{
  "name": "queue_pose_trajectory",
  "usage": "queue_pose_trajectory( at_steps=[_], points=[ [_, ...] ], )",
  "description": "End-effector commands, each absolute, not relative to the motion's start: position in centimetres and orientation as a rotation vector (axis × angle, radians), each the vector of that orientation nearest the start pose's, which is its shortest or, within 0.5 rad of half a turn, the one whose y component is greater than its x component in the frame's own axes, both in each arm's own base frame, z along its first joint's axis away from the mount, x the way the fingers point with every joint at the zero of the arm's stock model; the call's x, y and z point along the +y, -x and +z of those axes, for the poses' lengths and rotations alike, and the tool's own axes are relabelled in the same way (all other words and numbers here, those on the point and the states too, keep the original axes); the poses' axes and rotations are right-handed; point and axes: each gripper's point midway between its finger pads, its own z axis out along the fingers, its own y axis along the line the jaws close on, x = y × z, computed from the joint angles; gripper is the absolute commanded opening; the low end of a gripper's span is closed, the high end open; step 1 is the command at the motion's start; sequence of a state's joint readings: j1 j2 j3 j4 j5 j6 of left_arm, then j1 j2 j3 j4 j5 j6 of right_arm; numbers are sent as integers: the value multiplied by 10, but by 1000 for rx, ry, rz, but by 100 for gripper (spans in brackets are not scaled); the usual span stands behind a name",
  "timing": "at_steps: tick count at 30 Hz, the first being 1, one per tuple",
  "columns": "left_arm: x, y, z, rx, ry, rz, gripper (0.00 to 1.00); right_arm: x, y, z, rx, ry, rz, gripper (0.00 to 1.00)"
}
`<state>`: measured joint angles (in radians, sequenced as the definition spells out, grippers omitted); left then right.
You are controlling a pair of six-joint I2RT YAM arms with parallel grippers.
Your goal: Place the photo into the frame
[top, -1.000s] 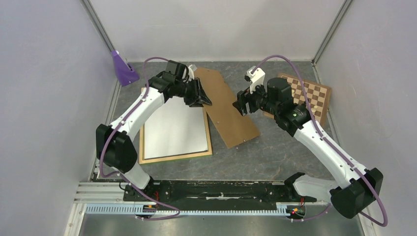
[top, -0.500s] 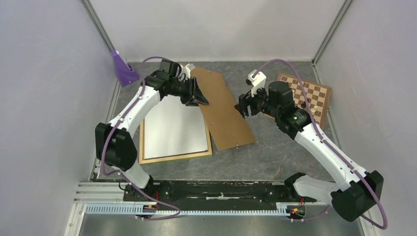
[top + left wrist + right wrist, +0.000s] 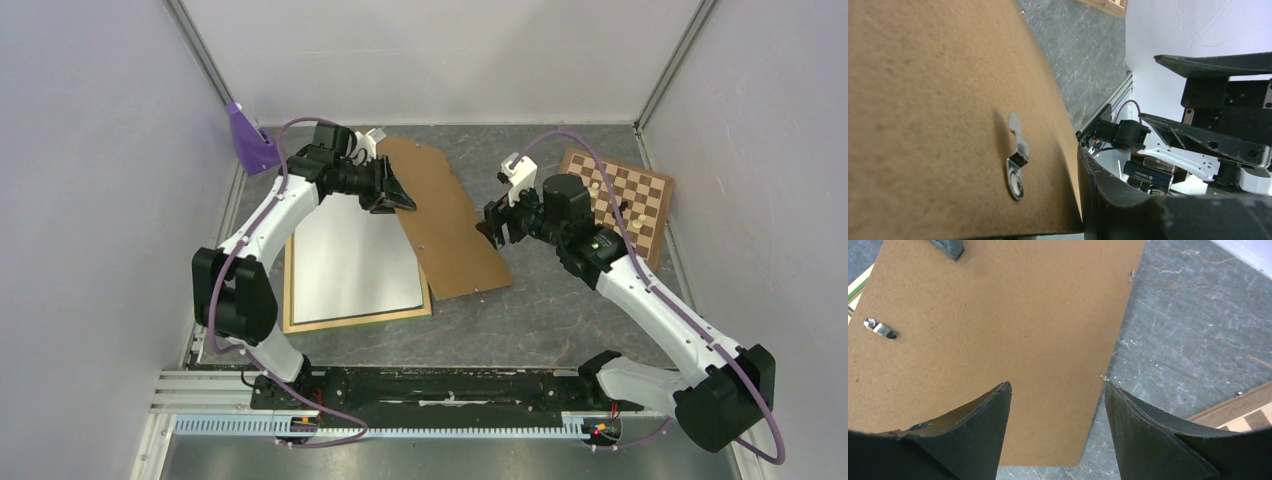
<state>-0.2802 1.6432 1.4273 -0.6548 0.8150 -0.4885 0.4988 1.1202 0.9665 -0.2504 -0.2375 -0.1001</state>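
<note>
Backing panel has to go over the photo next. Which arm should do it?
Left. The left gripper holds the hardboard panel at the edge beside the frame; the right gripper hangs open over the panel's opposite edge, gripping nothing.

Bright diffuse light, soft shadows, slight blur

Far frame (image 3: 350,319) corner (right) under panel (image 3: 452,232)

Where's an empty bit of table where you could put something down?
Biggest bare patch: the near strip of table, between the frame, the brown panel and the black base rail. A smaller one sits at the back, between panel and chessboard. The left is crowded: photo in frame, panel alongside.
</note>
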Motion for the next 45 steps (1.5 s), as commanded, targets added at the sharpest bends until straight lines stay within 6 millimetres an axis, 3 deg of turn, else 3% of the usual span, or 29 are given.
queue_pose_trajectory(
  at_steps=[1, 9, 16, 23, 31, 36, 45],
  points=[
    [-246, -336, 229, 2436, -130, -1408, 2, 219, -301, 234, 1786, 782, 560, 71],
    [-243, -348, 198, 2518, -12, -1410, 3, 251, -302, 197, 1733, 858, 699, 70],
    [-235, -358, 178, 2568, 157, -1433, 20, 278, -299, 182, 1729, 917, 724, 69],
    [-237, -362, 162, 2610, 254, -1499, 32, 289, -294, 178, 1731, 937, 740, 68],
    [-240, -364, 160, 2616, 303, -1539, 46, 301, -290, 182, 1725, 963, 759, 68],
    [-239, -364, 157, 2614, 335, -1551, 45, 306, -286, 176, 1737, 974, 777, 67],
    [-229, -367, 154, 2578, 400, -1589, 21, 302, -283, 183, 1710, 973, 753, 67]
  ],
)
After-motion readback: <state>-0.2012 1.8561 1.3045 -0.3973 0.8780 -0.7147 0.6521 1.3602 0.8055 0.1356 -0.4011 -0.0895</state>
